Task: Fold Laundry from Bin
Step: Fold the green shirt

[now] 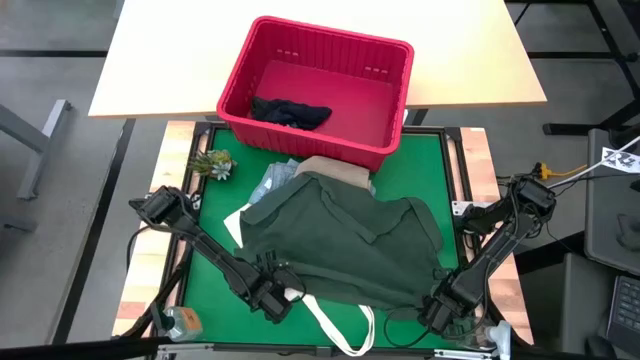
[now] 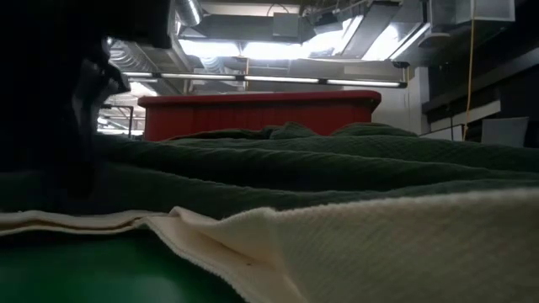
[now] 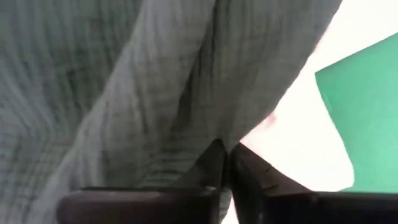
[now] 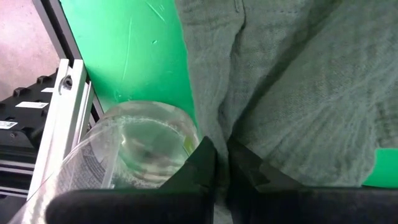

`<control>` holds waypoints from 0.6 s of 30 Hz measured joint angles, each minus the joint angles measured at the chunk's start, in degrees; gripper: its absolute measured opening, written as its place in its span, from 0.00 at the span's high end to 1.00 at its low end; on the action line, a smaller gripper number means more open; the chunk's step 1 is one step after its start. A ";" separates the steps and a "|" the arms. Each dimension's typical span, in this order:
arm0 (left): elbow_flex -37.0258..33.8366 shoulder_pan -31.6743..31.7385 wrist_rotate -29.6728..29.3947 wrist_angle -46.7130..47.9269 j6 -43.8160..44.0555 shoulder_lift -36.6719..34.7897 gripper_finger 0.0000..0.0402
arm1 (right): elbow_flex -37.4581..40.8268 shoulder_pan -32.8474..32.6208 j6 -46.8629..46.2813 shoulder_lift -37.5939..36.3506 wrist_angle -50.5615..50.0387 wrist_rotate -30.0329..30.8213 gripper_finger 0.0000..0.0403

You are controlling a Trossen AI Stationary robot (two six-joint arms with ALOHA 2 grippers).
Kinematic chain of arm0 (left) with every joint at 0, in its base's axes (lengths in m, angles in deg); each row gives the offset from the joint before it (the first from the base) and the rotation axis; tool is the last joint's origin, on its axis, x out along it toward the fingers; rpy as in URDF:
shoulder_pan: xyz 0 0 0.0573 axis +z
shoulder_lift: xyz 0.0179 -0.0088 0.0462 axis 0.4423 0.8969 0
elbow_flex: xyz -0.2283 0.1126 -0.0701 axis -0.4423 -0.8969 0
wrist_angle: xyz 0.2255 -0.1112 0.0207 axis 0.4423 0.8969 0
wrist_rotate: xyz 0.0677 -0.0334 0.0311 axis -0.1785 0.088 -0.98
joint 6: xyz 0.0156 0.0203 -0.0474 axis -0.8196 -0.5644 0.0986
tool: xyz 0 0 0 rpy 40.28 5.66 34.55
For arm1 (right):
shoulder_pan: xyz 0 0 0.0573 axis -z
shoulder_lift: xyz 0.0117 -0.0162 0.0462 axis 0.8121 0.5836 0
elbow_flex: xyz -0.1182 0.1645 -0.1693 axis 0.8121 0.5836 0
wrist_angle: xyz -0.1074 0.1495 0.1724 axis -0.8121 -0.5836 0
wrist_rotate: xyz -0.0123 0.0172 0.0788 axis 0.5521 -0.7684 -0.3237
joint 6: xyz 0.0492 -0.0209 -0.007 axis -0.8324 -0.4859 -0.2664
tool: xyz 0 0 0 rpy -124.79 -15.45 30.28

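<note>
One dark olive shirt (image 1: 340, 240) is spread flat across the middle of the green mat (image 1: 205, 265), its collar turned toward the bin. Three more pieces are partly covered by it: a beige cloth (image 1: 335, 168) and a light blue denim piece (image 1: 272, 183) showing at its far edge, and a white tote bag (image 1: 335, 325) whose strap loops out at the near edge. One dark garment (image 1: 290, 113) lies crumpled inside the red bin (image 1: 385, 150), which stands at the far end of the mat, overlapping the pale tabletop (image 1: 160, 60) behind.

Two grippers are seen, one at each near corner of the shirt. The left gripper (image 1: 283, 296) is pressed together on the shirt's near-left hem, the cloth pinched between its fingers (image 3: 211, 165). The right gripper (image 1: 440, 305) is likewise clamped on the near-right hem, beside one clear plastic container (image 4: 134, 149). One small green plant figure (image 1: 213, 164) sits at the mat's far-left corner.
</note>
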 joint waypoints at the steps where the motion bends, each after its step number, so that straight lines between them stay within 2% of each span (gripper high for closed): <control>1: 0.45 0.13 0.08 0.40 -0.05 -0.35 0.98 | 0.00 0.00 -0.02 0.00 0.00 0.02 0.95; 7: 3.56 0.81 2.76 5.70 -0.34 -4.01 0.99 | 0.00 0.02 -0.05 0.00 -0.04 0.01 0.95; 18: 6.42 0.79 22.31 6.79 -1.71 -10.91 1.00 | 0.00 0.02 -0.02 0.00 -0.13 -0.16 0.95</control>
